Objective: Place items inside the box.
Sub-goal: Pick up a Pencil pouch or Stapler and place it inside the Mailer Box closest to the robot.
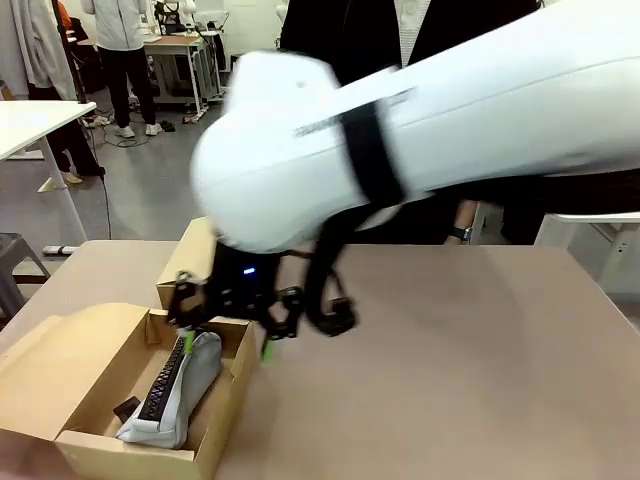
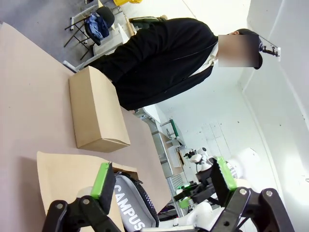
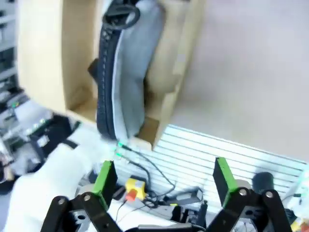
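Right pincer [image 3: 164,178]: seen along its own fingers, the jaws are spread wide, with nothing gripped or touched between the green pads [image 3: 106,175]. In the front view, the right pincer [image 1: 228,335] is carried on the white arm that reaches across from the right. It is held just above the far end of the open box [image 1: 232,390], apart from what lies inside.

Left pincer [image 2: 161,180]: the jaws are likewise spread wide. Nothing is clamped, and no contact with any object can be made out.

Grey pouch [image 1: 190,385]: it is lying inside the open box, lengthwise, with its black zip turned up. From the right wrist the grey pouch [image 3: 128,72] is seen below the pincer, resting against one cardboard wall [image 3: 186,43] of the box. From the left wrist the grey pouch [image 2: 126,205] is recognised by its white "CAMPUS" print.

Dark object [image 1: 127,408]: it is noted in the box beside the pouch, but too little is shown to name it.

Closed box [image 1: 185,265]: a smaller carton is set on the worktop [image 1: 450,360] just behind the open one. The closed box [image 2: 96,108] is also seen from the left wrist.

Person [image 1: 330,25]: dressed in black and standing at the far side of the worktop.
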Robot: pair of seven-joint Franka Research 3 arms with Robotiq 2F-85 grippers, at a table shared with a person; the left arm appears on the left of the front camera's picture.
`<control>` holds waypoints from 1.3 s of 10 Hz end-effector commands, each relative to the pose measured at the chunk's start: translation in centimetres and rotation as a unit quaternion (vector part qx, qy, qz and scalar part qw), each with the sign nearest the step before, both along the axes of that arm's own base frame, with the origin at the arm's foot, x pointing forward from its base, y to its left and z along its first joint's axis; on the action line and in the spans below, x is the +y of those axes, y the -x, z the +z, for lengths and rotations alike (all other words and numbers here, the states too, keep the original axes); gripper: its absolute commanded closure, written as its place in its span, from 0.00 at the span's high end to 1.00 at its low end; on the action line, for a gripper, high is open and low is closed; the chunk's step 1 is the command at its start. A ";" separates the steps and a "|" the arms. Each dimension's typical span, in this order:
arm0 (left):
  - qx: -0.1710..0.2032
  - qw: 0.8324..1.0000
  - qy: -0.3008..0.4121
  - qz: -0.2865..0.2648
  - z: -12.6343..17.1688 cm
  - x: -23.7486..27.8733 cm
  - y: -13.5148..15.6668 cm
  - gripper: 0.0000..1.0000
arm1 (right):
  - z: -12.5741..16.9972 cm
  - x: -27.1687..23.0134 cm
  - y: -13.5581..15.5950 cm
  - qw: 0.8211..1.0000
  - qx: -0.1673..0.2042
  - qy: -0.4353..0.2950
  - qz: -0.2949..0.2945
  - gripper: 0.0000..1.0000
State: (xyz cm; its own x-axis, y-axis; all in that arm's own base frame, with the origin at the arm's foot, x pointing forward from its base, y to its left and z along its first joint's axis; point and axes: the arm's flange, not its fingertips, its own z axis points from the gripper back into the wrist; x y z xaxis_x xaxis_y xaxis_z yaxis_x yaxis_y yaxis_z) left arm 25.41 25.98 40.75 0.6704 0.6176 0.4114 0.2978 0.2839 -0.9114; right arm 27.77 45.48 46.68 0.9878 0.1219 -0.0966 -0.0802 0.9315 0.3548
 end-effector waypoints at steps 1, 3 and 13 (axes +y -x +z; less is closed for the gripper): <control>-0.014 1.000 0.004 0.004 0.1 -0.2 -0.1 1.00 | 0.9 -7.4 4.2 0.993 0.004 -0.074 -0.090 1.00; -0.014 1.000 0.004 0.004 0.1 -0.2 -0.1 1.00 | 0.0 0.0 0.0 1.000 0.000 0.000 0.000 1.00; -0.014 1.000 0.004 0.004 0.1 -0.2 -0.1 1.00 | 0.6 -40.6 2.4 0.875 0.042 -0.482 0.027 1.00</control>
State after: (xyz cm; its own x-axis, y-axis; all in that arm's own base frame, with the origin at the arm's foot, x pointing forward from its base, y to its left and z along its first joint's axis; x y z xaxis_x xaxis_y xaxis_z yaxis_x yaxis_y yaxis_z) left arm 25.38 26.00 40.69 0.6699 0.6180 0.4115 0.2978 0.2841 -0.9114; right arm 26.57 9.88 52.09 0.9786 0.2052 -0.0158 -0.0405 0.2675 0.9627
